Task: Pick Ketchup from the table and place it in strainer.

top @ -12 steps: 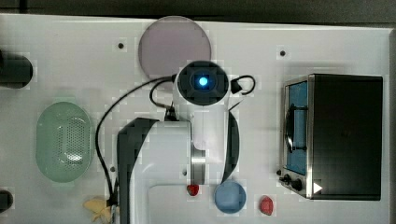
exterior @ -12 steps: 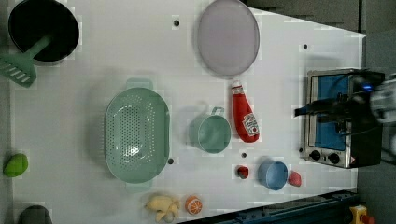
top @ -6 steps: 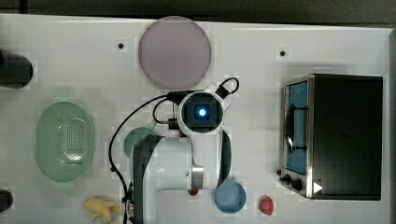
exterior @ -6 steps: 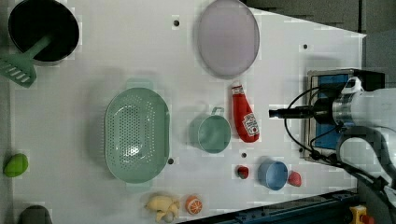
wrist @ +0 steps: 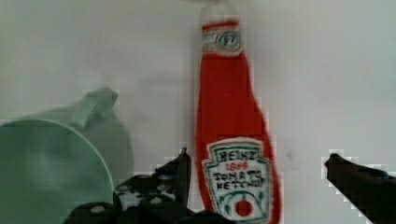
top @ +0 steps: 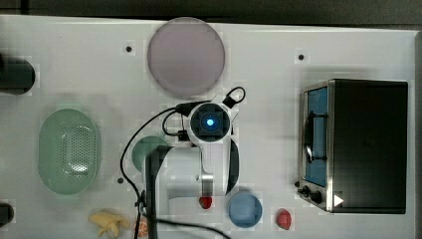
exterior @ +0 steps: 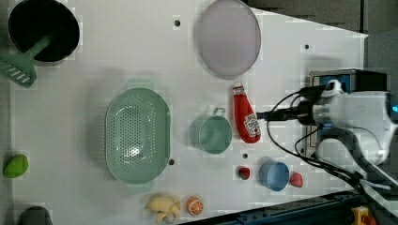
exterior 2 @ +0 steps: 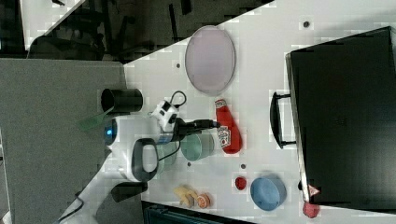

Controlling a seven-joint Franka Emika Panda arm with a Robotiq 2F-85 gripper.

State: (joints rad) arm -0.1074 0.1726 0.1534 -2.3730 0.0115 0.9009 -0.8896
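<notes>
The claw point(wrist: 257, 172) gapes wide above the ketchup point(exterior: 245, 117), which lies flat on the counter point(exterior: 94, 61) beside a green cup point(exterior: 213, 134).

A big white table point(top: 318, 40) fills most of the room you can see. It has small dark dots in it. Past its far edge, in the top view, runs a dark strip of floor point(top: 209, 7). In the right view, a flat grey panel stands beside the table, with dark, messy stuff point(exterior 2: 121, 23) in the shadows beyond. The light is bright and even.
</notes>
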